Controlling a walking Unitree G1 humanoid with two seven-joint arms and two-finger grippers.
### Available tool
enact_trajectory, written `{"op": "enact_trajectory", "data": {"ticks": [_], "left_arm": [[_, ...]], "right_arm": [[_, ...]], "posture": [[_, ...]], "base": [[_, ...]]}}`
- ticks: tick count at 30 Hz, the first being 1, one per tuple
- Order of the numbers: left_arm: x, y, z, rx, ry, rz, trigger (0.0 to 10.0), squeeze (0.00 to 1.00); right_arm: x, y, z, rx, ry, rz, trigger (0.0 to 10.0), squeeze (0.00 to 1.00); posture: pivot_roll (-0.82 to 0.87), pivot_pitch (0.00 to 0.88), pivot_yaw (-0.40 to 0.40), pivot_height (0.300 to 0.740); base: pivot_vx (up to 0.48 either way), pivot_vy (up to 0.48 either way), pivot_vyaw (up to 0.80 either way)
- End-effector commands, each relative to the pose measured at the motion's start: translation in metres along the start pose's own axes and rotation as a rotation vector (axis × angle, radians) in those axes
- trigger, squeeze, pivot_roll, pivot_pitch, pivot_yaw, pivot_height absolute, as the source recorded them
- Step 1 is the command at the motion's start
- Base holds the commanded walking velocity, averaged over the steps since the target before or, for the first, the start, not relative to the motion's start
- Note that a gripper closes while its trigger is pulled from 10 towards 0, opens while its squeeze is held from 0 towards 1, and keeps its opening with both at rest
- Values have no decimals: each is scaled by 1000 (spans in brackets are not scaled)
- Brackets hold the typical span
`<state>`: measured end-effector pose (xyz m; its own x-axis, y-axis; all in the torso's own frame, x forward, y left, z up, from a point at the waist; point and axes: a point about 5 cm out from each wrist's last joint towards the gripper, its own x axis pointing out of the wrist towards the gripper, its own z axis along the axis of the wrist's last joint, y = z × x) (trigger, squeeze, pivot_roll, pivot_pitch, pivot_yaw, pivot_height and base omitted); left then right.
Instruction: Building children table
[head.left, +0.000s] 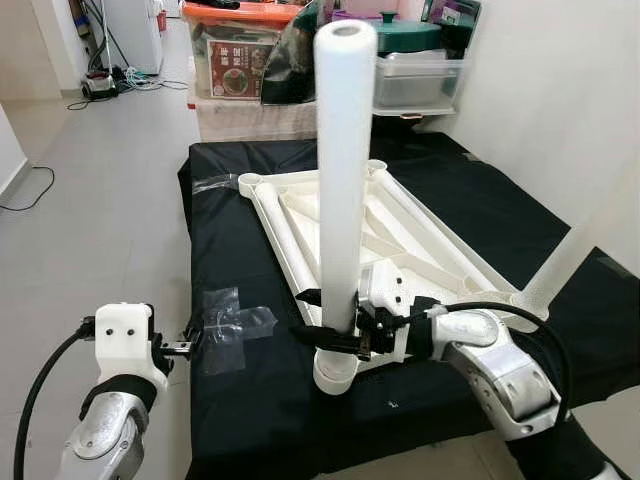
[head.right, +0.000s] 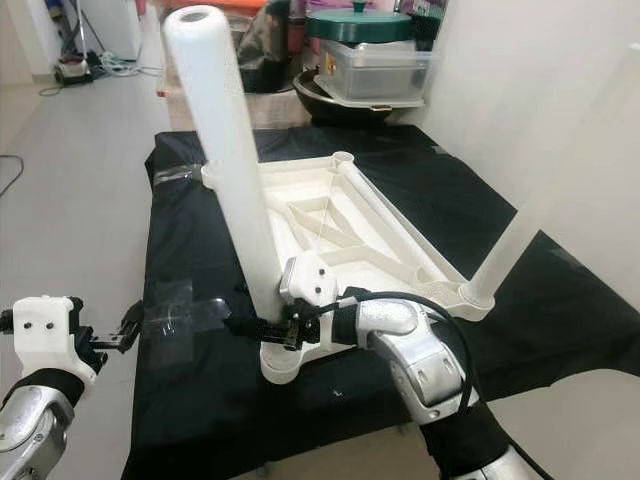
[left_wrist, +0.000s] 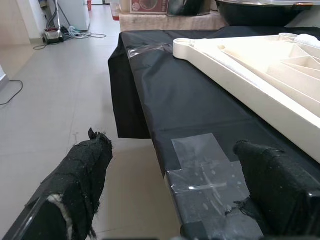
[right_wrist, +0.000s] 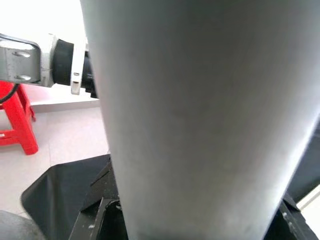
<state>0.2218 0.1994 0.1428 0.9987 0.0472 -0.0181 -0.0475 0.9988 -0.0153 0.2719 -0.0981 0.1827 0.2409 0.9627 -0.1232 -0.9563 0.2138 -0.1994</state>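
One white plastic tabletop (head.left: 400, 250) lies upside down on the black-covered desk (head.left: 240, 400). Two smooth round legs stand in its near corners: one (head.left: 343, 170) upright, pinched low by the right hand (head.left: 335, 335); the other (head.left: 575, 250) leaning away from it. The left hand (head.left: 190, 345), fingers (left_wrist: 80, 175) spread, hovers beside the desk's taped edge.

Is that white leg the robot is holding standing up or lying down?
Standing up. The leg rises nearly vertical from a corner socket of the upturned tabletop, with the right gripper clamped near its base.
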Motion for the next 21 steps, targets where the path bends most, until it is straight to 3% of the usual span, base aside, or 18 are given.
{"op": "enact_trajectory", "data": {"ticks": [1,21], "left_arm": [[0,1,-3,-17,20,10,10000,0],[2,2,-3,-34,17,22,10000,0]], "right_arm": [[5,10,-15,83,43,80,0,0],[23,10,-18,131,39,136,0,0]], "posture": [[89,0,-94,740],[109,0,-106,740]], "base": [[0,0,0],[0,0,0]]}}
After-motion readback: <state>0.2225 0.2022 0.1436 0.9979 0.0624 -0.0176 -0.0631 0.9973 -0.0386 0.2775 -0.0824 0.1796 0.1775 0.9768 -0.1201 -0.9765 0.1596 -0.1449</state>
